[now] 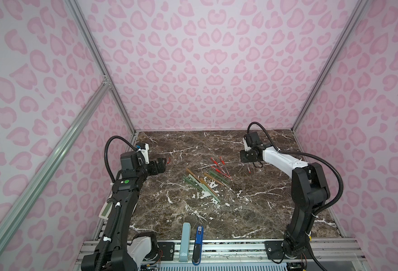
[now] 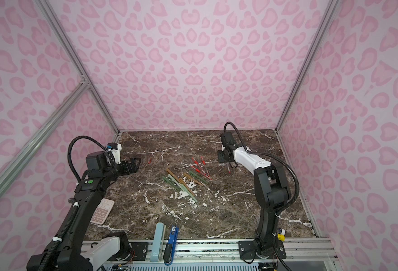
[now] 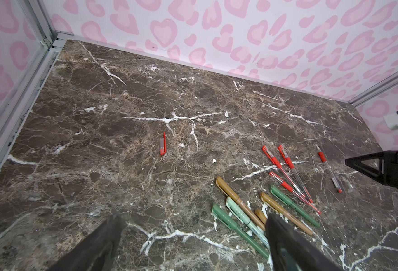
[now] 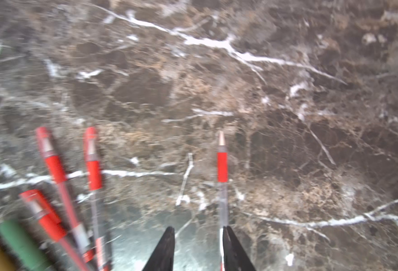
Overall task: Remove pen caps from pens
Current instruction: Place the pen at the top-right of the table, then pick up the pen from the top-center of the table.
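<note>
**Right claw** (image 4: 198,228): the jaws stand parted and released, and they grasp nothing. The uncapped pen (image 4: 222,169) lies flat on the worktop (image 1: 252,211). Its barrel runs along the inner face of one finger and is clear of the other. Its bare metal tip points away from the claw. In a top view this pen (image 1: 249,169) lies apart from the others, on the right arm's side. This placement probably keeps a finished pen separate from the pens awaiting work.

**Left claw** (image 1: 162,165): the jaws are spread wide and empty, high over the worktop. The red cap (image 3: 162,144) lies alone just ahead of it, well apart from every pen. This spot probably serves as the drop area for caps.

**Remaining stock:** the slim red pens (image 1: 219,167) lie fanned near the centre with caps fitted. The green and brown pens (image 1: 201,183) lie overlapping beside them and appear capped.

**Assessment:** one pen is finished and most of the task remains. The next cycle requires one claw to hold a barrel while the other pulls the cap along the pen's axis. Overlapping pens may drag their neighbours when lifted.
</note>
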Available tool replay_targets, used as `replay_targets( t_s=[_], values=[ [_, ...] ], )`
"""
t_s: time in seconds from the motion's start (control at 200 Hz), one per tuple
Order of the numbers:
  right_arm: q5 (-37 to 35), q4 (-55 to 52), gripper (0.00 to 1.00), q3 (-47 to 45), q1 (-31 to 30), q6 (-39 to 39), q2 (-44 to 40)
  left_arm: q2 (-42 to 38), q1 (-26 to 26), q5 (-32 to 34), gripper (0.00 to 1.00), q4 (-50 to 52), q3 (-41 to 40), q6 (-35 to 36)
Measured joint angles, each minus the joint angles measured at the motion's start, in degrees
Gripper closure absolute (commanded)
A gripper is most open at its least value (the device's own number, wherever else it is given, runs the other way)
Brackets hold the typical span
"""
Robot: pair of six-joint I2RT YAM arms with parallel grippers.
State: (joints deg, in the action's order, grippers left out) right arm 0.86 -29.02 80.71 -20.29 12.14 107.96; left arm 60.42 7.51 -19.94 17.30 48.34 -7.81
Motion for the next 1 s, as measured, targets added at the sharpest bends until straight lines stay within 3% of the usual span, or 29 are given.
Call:
replay_targets(
  t_s=[0.38, 1.0],
  values=[
    [-0.15, -1.66, 0.70, 3.74, -9.38, 2.36, 7.10, 0.63, 0.09, -0.46, 0.02, -0.11, 0.20, 0.00],
    [1.73, -1.88, 0.79, 9.29, -10.08, 3.39, 15.45, 1.29, 0.37, -0.63, 0.02, -0.13, 0.37, 0.02]
  ],
)
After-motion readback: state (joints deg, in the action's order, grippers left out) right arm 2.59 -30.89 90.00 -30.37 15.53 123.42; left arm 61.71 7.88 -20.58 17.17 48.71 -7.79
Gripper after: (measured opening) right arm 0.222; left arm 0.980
